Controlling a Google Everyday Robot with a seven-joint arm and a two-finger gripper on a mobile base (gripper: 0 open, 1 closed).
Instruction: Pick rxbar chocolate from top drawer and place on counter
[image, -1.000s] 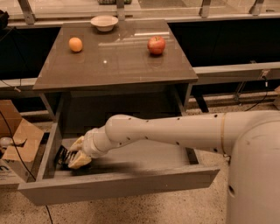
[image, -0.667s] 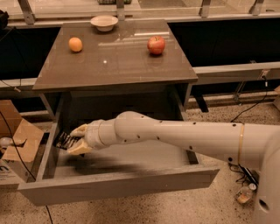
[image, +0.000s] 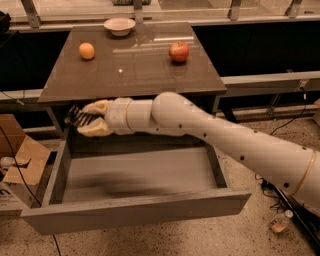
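Observation:
My gripper (image: 88, 119) is shut on the rxbar chocolate (image: 76, 117), a small black bar with white lettering that sticks out to the left between the pale fingers (image: 95, 129). I hold it in the air above the back left part of the open top drawer (image: 135, 210), just below the front edge of the counter (image: 130, 65). The drawer floor shows nothing else in it. My white arm reaches in from the lower right across the drawer.
On the counter stand an orange (image: 86, 50) at the left, a red apple (image: 179, 51) at the right and a white bowl (image: 119, 25) at the back. A cardboard box (image: 20, 165) sits on the floor left of the drawer. Cables lie at the lower right.
The gripper has risen out of the drawer's left side with the bar in it, moving up and toward the back to just under the counter's front edge.

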